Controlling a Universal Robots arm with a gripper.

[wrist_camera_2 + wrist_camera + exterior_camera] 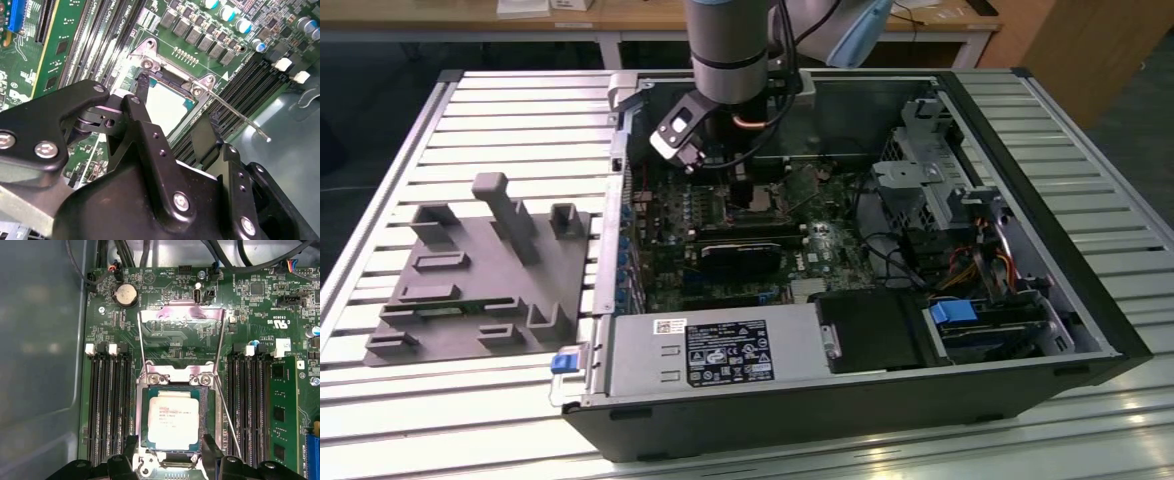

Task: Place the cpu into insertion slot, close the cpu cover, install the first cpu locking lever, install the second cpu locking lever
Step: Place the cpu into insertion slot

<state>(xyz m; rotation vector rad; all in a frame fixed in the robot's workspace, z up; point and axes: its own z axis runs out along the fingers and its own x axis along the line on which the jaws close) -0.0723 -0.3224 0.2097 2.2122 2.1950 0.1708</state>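
Note:
The cpu (172,417), a square chip with a silver top, lies flat in the insertion slot (209,410), framed by the slot's dark edge. The cpu cover (181,322) stands swung back, open, past the slot's hinge end. Two thin wire locking levers, one (141,347) and the other (226,417), stick up unlatched along the slot's sides. My gripper (170,450) is open, its black fingers (131,446) straddling the chip's edge without touching it. In the second wrist view the gripper (172,105) hangs over the cpu (167,107), beside the slot's silvery rim (150,55). In the exterior view my gripper (750,185) reaches into the computer case.
Long black memory slots (107,405) run along both sides of the socket. A coin battery (126,294) sits beyond the cover. In the exterior view, a grey fixture (480,270) lies on the slatted table at the left and a power supply (707,350) fills the case's front.

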